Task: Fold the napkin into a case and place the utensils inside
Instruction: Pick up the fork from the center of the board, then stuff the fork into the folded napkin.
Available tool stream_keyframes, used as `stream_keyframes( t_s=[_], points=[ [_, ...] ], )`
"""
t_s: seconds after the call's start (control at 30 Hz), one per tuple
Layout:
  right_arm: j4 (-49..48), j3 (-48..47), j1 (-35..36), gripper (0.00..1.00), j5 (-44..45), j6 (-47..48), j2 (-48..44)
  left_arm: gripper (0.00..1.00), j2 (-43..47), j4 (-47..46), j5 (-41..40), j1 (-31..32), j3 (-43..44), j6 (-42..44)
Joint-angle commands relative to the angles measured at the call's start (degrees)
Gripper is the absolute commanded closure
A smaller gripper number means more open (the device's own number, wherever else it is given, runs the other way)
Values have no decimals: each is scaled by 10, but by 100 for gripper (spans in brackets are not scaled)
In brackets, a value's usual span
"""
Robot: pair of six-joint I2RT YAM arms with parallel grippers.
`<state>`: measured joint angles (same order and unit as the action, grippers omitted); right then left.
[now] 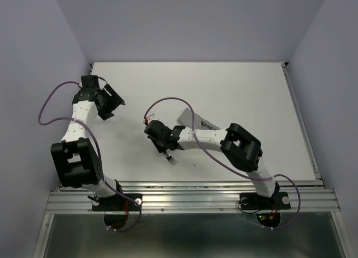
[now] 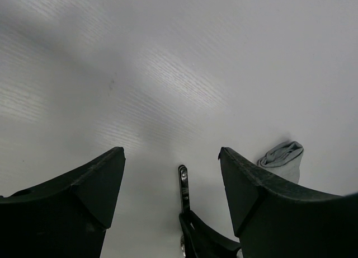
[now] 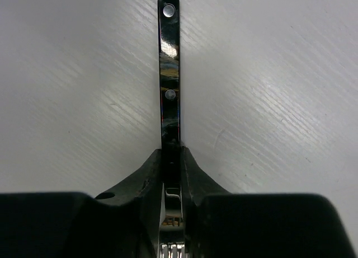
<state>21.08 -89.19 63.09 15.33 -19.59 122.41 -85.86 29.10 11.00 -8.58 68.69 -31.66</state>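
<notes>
The right claw (image 3: pixel 170 157) is pinching the fork (image 3: pixel 169 73). Its two fingers are pressed on the dark handle of the fork, near where the metal begins. The dark handle sticks straight out in front of the claw. I cannot tell if the fork is touching the table (image 1: pixel 235 90) or is just off it.

From above, the fork (image 1: pixel 170 158) is near the middle of the table, closer to the near edge. Its prongs point to the near edge. Its handle is hidden under the right claw (image 1: pixel 166 149) and seems to point to the far left corner.

The folded napkin (image 1: pixel 183 118) lies just behind the right claw, a bit toward the far edge and the right side. The right arm covers most of it, so I cannot see where its open end is.

The left claw (image 1: pixel 113 108) is spread wide with nothing in it, well away by the left edge. Its camera looks across at the fork handle (image 2: pixel 183 182) and one end of the napkin (image 2: pixel 282 160).

The right arm is much nearer to the napkin. I think the fork must go back and to the right, then turn so its long side lines up with the napkin. The tight turn may be the hard part.
</notes>
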Motion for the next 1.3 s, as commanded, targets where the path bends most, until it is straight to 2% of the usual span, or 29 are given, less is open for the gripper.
stream_keyframes(
  t_s=[0.0, 0.07, 0.13, 0.17, 0.2, 0.3, 0.4, 0.6, 0.87, 1.07, 1.27],
  points=[
    [-31, 20, 5, 90, 19, 31, -5, 20, -12, -18, 30, 9, 3, 33],
    [-50, 47, 5, 98, 13, 69, -29, 20, -19, -17, 27, 26, 14, 43],
    [-96, 75, 5, 99, -17, 110, -56, 20, -32, -15, 29, 39, 28, 55],
    [-117, 119, 5, 99, -48, 145, -99, 20, -36, -12, 31, 44, 34, 56],
    [-165, 145, 5, 99, -55, 157, -124, 21, -42, -2, 35, 57, 48, 61],
    [-198, 215, 5, 99, -42, 185, -210, 21, -65, 24, 12, 83, 72, 90],
    [-179, 241, -8, 99, -7, 213, -262, 21, -77, 31, 2, 107, 87, 97],
    [-152, 302, -38, 99, 26, 243, -364, 21, -112, -6, 61, 124, 86, 82],
    [-115, 401, -82, 99, 77, 237, -532, 20, -190, 12, 114, 189, 168, 92],
    [-55, 432, -129, 99, 73, 237, -582, 20, -232, 0, 146, 240, 209, 83],
    [-6, 454, -148, 99, 29, 249, -580, 20, -281, -22, 233, 275, 229, 66]
  ],
)
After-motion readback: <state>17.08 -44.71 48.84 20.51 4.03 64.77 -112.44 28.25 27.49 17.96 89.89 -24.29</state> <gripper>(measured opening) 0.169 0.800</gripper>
